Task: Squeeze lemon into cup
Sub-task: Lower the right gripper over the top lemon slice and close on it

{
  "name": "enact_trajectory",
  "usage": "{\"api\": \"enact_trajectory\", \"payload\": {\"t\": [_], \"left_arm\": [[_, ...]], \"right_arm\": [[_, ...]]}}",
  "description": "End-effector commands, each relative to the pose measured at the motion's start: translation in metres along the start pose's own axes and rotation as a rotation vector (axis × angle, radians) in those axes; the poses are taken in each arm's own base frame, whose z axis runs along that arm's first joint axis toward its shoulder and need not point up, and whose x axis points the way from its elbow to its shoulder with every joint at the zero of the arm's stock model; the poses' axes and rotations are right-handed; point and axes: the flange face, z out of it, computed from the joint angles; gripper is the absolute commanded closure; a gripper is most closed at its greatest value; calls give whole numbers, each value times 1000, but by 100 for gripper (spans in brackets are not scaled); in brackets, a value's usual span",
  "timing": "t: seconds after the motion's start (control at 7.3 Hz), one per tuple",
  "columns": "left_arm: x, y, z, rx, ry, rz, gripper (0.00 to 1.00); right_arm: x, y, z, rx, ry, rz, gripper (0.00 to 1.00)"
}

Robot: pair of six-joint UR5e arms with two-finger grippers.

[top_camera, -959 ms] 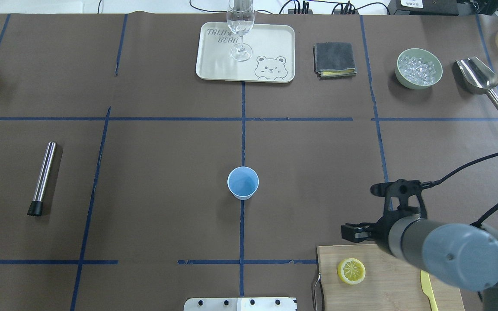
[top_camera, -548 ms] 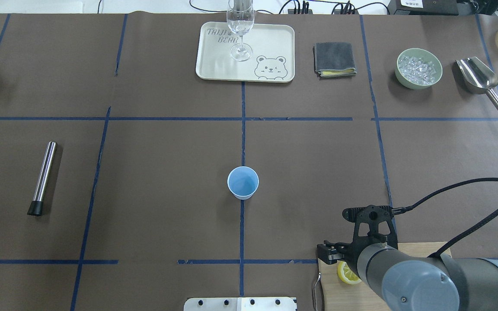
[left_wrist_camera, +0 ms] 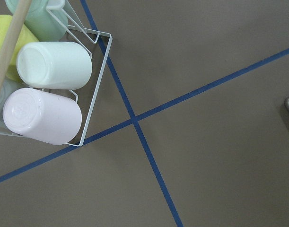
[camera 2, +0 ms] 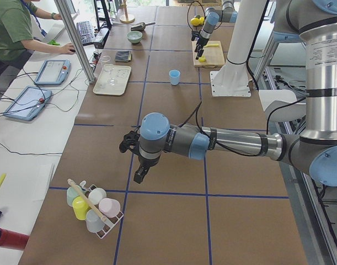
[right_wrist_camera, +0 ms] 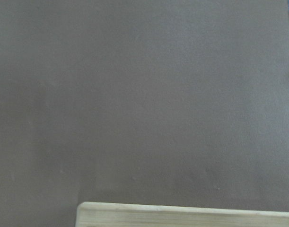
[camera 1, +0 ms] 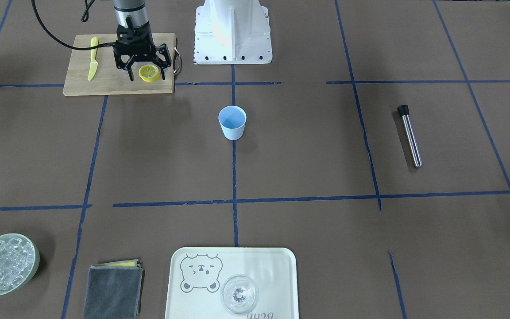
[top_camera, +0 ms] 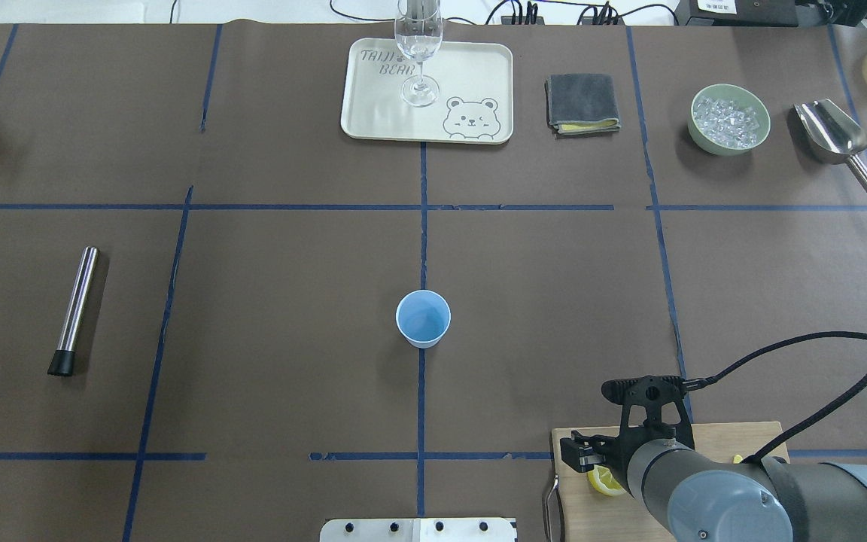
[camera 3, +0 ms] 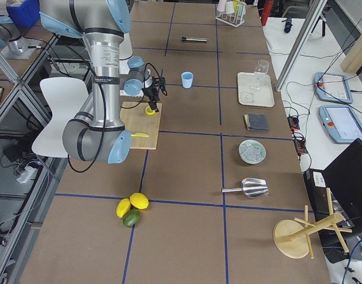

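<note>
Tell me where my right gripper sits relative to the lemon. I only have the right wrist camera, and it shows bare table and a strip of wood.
Observer: In the front-facing view the right gripper is open, with one finger on each side of the lemon slice.
Operator: Give me the slice's spot on the board.
Observer: It lies face up on the cutting board, at the end nearer the cup.
Operator: Report the cup.
Observer: The blue cup stands upright on the centre tape line, apart from the board, and looks empty.
</note>
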Motion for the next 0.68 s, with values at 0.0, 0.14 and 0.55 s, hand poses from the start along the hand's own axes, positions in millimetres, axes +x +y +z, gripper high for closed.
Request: {"api": "enact_trajectory", "payload": {"t": [0.0, 0.14, 0.55], "left_arm": [[1, -1, -1, 3, -1, 3, 0], [1, -1, -1, 2, -2, 3, 0], [0, -1, -1, 2, -3, 1, 0]], "right_arm": [[5, 15, 4, -17, -1, 2, 2], [4, 21, 4, -26, -3, -6, 2], [1, 33, 5, -43, -7, -21, 2]]}}
